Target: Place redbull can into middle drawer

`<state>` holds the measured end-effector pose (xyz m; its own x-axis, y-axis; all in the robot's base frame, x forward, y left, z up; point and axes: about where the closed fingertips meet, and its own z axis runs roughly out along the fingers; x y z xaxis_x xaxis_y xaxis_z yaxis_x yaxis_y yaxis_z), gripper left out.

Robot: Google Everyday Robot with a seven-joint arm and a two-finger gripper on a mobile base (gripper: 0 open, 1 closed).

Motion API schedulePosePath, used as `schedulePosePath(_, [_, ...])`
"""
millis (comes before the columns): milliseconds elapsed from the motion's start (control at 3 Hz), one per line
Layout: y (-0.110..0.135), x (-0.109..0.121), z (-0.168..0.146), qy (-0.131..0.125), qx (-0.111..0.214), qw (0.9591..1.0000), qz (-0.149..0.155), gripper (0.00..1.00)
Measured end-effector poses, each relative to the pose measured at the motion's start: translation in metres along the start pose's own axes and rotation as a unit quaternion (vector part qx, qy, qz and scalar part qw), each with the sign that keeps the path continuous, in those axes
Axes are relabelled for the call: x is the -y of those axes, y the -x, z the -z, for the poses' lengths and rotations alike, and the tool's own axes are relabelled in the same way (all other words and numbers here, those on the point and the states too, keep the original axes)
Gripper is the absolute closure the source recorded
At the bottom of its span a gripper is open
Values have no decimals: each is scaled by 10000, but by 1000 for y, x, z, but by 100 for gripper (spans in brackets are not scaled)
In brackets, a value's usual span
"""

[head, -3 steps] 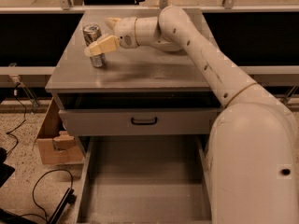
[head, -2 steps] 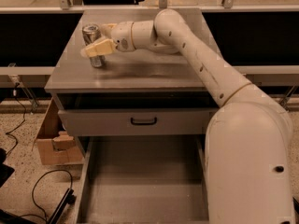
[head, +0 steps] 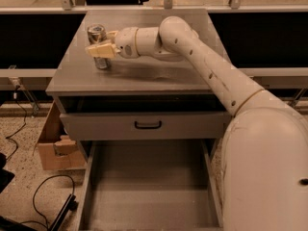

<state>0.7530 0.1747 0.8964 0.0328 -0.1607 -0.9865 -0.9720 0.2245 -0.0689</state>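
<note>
Leftward has gone the gripper (head: 99, 43); its spread fingers now stand around the redbull can (head: 96, 32), upright on the grey cabinet top (head: 144, 76), upper left. Below, the middle drawer (head: 149, 191) is open; a cardboard box (head: 55, 148) sits lower left.

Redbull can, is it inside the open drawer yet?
No, the redbull can stands upright on the cabinet top with the gripper at it, not in the middle drawer pulled open below.

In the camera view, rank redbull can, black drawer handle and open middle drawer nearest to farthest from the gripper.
1. redbull can, at the gripper, left on the cabinet top.
2. black drawer handle, on the drawer front below.
3. middle drawer, pulled open, lowest.
</note>
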Motion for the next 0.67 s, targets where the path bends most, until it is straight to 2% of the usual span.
schedulePosePath(333, [8, -3, 31, -377, -153, 9991, 135, 88])
schedulePosePath(667, [36, -25, 84, -832, -358, 9951, 388, 100])
